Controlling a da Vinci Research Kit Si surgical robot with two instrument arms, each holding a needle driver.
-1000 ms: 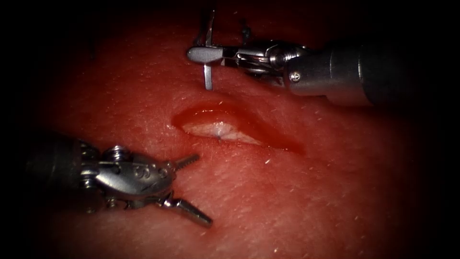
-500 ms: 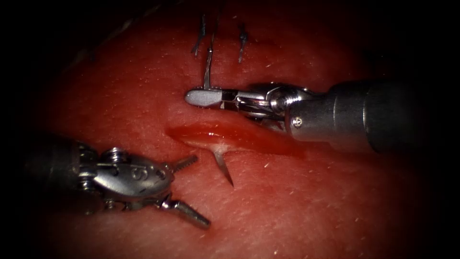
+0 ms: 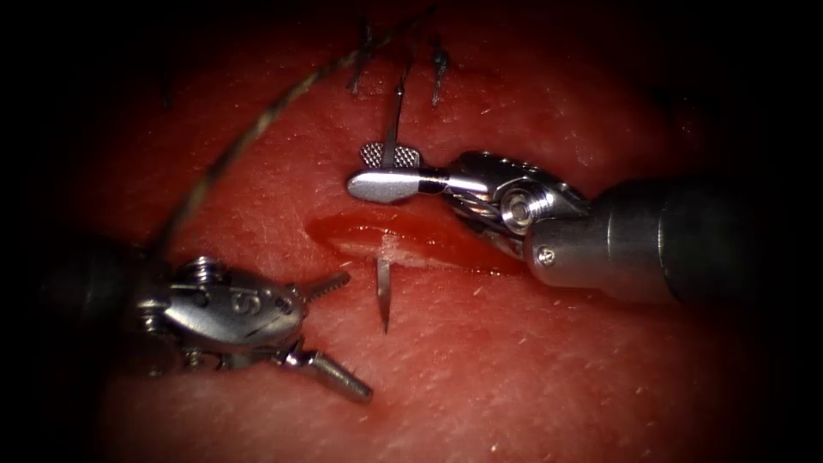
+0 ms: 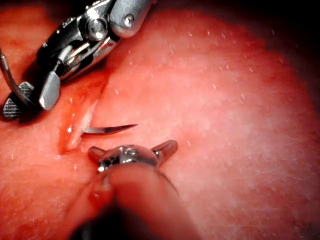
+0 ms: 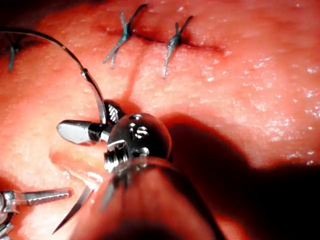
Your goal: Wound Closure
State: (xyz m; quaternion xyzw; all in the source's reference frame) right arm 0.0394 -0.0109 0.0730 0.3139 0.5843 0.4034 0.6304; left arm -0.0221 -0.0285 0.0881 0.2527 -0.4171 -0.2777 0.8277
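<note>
The curved needle (image 3: 383, 296) sits in the tissue (image 3: 531, 377), near the left end of the cut (image 3: 446, 244). Its pointed end sticks out of the cut's near edge, while its tail rises from the far edge. My right tool (image 3: 360, 170) stands open around that tail, one jaw on each side, not clamping it. Thread (image 3: 240, 146) runs from the tail in an arc to the left. My left tool (image 3: 359, 336) is open and holds nothing, just left of the tip. The left wrist view shows the tip (image 4: 110, 130); the right wrist view shows the tail (image 5: 95, 97) between the open jaws.
Finished stitches with cut thread ends (image 3: 439, 64) lie on the tissue beyond the right tool, and reappear in the right wrist view (image 5: 175, 37). Red fluid wets the cut's edges.
The right tool came down with the needle and drove it through the cut; the tip came out on the near edge. Its jaws then opened off the needle. The left tool stayed put.
</note>
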